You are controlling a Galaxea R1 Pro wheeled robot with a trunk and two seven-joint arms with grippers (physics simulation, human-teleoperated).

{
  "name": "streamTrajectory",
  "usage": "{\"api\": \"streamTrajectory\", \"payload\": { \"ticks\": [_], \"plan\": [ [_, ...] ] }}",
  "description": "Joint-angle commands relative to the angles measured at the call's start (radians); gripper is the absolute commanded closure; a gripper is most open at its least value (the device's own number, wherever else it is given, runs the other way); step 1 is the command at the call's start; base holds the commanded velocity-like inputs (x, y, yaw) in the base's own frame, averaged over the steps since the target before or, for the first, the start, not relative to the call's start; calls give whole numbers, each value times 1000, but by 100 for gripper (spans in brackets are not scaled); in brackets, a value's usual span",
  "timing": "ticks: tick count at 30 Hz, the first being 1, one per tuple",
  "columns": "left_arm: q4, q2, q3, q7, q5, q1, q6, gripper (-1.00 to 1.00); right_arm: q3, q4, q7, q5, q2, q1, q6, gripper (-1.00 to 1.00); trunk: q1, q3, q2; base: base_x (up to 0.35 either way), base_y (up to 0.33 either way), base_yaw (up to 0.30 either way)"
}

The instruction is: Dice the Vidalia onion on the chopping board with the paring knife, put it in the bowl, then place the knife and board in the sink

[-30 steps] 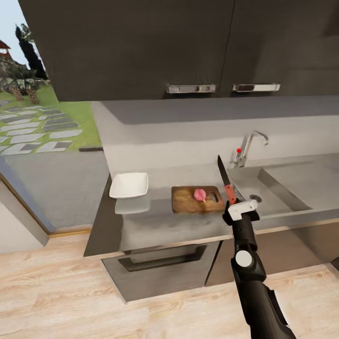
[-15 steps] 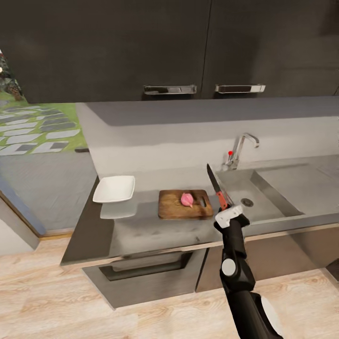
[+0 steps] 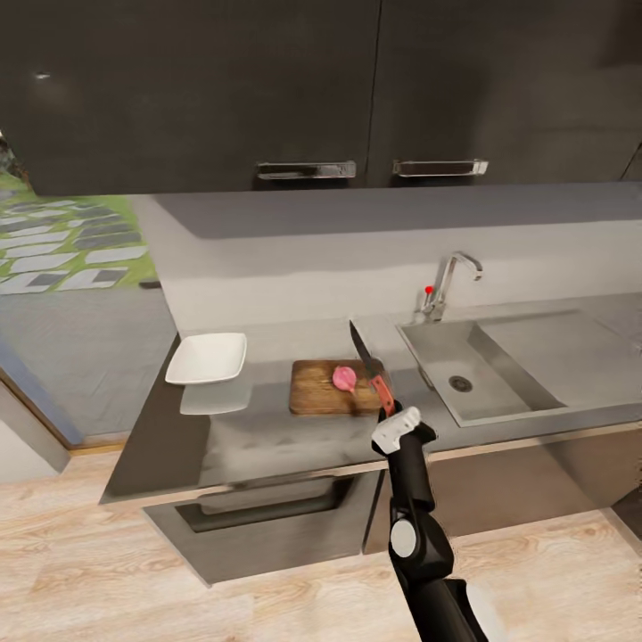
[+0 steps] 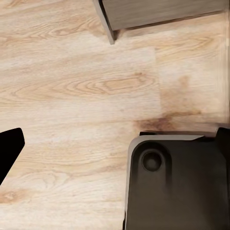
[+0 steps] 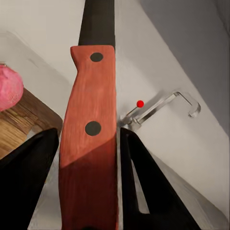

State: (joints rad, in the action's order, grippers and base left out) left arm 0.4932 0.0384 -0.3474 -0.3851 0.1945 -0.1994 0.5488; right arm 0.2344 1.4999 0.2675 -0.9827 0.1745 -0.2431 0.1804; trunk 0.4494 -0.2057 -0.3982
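The pinkish-red Vidalia onion (image 3: 344, 378) (image 5: 8, 87) lies on the brown chopping board (image 3: 319, 388) (image 5: 15, 125), near its middle. My right gripper (image 3: 390, 413) (image 5: 89, 163) is shut on the paring knife (image 3: 372, 370) (image 5: 90, 129), holding its reddish handle. The dark blade points up and away, just right of the onion and above the board's right edge. The white square bowl (image 3: 207, 358) sits on the grey countertop (image 3: 267, 437), left of the board. The sink (image 3: 499, 392) with its drain (image 3: 460, 383) lies to the right. A dark finger (image 4: 7, 154) of my left gripper hangs over the floor.
A chrome tap (image 3: 443, 281) (image 5: 160, 106) with a red knob stands behind the sink. Dark wall cupboards (image 3: 321, 89) hang above. An oven front (image 3: 267, 513) sits under the counter. The left wrist view looks down on wooden floor (image 4: 81, 86) and my dark base (image 4: 177, 187).
The whole view has shifted as the camera moved. My right gripper has carried the knife leftward, from beside the sink's left edge to the board's right end by the onion.
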Motion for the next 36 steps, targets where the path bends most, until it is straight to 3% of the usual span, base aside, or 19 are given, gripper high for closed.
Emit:
{"api": "streamTrajectory", "payload": {
  "ticks": [1, 10, 15, 21, 26, 32, 36],
  "plan": [
    [2, 1, -8, -6, 10, 0, 3, -100, 28, -8, 11, -10, 0, 1, 10, 100, 1, -2, -2, 0, -239, 0],
    [2, 1, -8, -6, 10, 0, 3, -100, 62, -16, 41, -9, 0, 4, 16, 100, 1, -2, -2, 0, -131, 0],
    [1, 1, -8, -6, 10, 0, 3, -100, 104, -19, 42, -8, 0, 4, 23, 100, 1, -2, -2, 0, -8, 0],
    [2, 1, -8, -6, 10, 0, 3, -100, 117, -57, 42, -10, 0, 5, 47, 100, 1, -2, -2, 0, -1, 0],
    [2, 1, -8, -6, 10, 0, 3, -100, 169, -69, 42, -10, 0, 5, 63, 100, 1, -2, -2, 0, 0, 0],
    [3, 1, -8, -6, 10, 0, 3, -100, 179, -70, 42, -11, 0, 5, 71, 100, 1, -2, -2, 0, 0, 0],
    [3, 1, -8, -6, 10, 0, 3, -100, 183, -56, 43, -27, 0, 5, 128, 100, 1, -2, -2, 0, 0, 0]
  ]
}}
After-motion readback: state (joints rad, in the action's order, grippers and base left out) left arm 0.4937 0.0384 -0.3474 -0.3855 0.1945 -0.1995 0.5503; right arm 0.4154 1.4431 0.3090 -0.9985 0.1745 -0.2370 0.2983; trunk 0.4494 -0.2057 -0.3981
